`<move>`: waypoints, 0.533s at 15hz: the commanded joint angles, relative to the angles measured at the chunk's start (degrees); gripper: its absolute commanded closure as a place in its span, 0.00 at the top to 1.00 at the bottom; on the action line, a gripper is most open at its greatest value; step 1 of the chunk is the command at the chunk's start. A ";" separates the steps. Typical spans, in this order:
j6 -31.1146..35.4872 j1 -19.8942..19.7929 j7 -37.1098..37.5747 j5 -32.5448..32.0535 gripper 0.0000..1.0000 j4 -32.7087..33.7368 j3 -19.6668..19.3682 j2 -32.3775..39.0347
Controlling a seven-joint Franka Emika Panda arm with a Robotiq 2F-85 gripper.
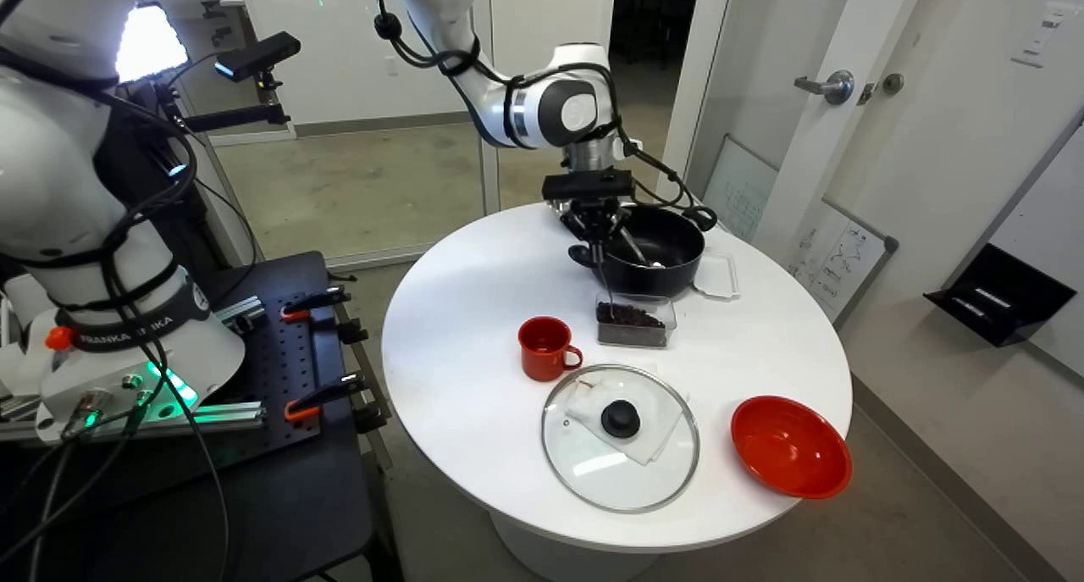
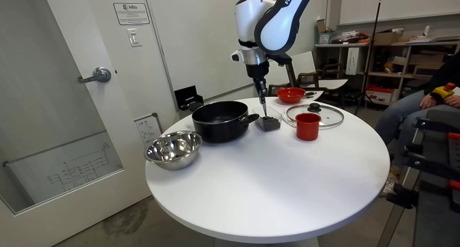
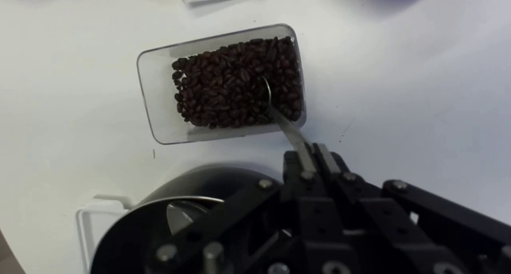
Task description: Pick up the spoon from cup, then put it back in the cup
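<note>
Above the table [image 1: 457, 298], your closed fingers [image 3: 329, 161] hold the spoon [image 3: 290, 131]; better lift it gently from the beans [image 3: 223, 91].

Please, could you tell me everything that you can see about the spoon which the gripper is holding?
The spoon looks like thin grey metal, with a slim handle. The gripper is shut on the handle and hides its upper part. The spoon points steeply down, slightly tilted, its lower end among the dark beans in the clear box. Of its bowl, only a bright curved edge shows; how deep it sits I cannot tell.
</note>
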 commanded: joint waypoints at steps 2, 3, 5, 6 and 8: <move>2.20 2.40 1.85 -5.61 0.01 2.36 -3.48 3.42; 2.47 2.70 2.18 -6.38 0.01 2.54 -3.96 3.77; 2.82 2.79 2.36 -7.49 0.01 2.93 -4.39 4.31; 3.00 2.72 2.43 -7.82 0.01 3.05 -4.47 4.47; 3.39 2.71 2.81 -8.62 0.01 3.31 -4.72 4.81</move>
